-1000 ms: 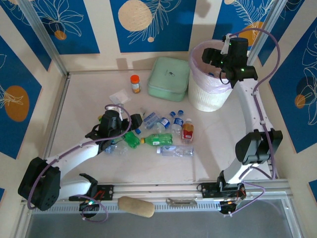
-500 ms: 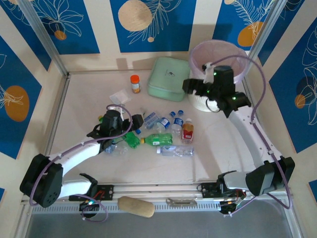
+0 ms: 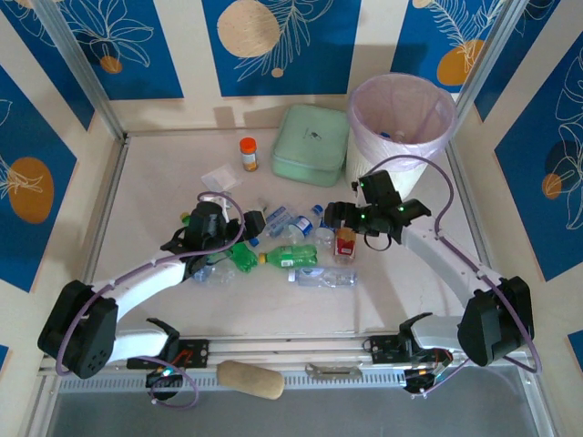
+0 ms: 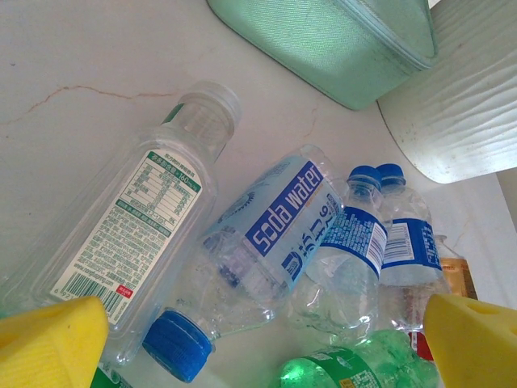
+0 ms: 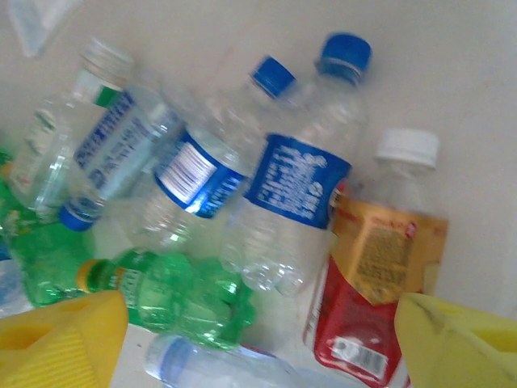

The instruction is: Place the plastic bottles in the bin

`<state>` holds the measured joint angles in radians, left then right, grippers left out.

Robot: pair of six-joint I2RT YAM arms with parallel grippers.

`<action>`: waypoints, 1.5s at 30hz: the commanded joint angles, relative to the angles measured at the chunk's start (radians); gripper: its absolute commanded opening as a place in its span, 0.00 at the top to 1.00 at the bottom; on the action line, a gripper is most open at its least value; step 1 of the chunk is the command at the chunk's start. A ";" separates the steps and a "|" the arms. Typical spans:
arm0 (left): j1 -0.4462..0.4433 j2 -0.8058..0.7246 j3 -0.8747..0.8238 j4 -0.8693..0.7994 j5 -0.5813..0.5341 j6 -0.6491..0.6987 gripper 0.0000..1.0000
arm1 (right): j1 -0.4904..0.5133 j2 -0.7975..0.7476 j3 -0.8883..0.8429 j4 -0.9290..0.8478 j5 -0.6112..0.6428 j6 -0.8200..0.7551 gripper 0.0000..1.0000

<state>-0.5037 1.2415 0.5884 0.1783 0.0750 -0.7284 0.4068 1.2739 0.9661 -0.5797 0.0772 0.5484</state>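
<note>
Now: bottles (image 3: 301, 250) lie heaped at mid-table, none held.
Bin (image 3: 387, 177): upper right of the top view, well apart from the heap, just beside the box (image 3: 311, 146).
Right gripper (image 5: 258, 339): jaws spread wide and empty, over the heap's right end.
Left gripper (image 4: 258, 343): jaws fully spread and empty, over the heap's left end.
Key relation: in the right wrist view the blue-label bottle (image 5: 299, 182) lies above the gap between the jaws, cap toward the top of the frame. Its long axis runs top to bottom, across the line the jaws close along. The red bottle (image 5: 371, 275) lies roughly parallel, close against it, just beside the right-hand jaw.
Nearer arm: right, judging by the top view, both to these two and to the bin.
Likely step: lowering to straddle one bottle; crowded neighbours could get pinched too.
Writing: "soda water" in white on the soda bottle (image 4: 279, 230), left wrist view. The clear bottle (image 4: 145, 226) beside it has a green-and-white barcode label, print too small to read. The red label is blurred.
</note>
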 commanded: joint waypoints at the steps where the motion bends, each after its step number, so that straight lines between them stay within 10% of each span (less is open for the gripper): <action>1: 0.009 0.015 0.036 0.016 0.018 -0.002 0.00 | 0.016 0.019 -0.032 -0.055 0.065 0.030 0.14; 45: 0.010 0.034 0.057 -0.002 0.031 -0.003 0.00 | 0.040 0.283 -0.098 0.073 0.169 0.033 0.40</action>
<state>-0.5037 1.2675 0.6331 0.1707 0.0967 -0.7284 0.4397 1.5612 0.8764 -0.5072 0.2375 0.5816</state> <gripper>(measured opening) 0.997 0.612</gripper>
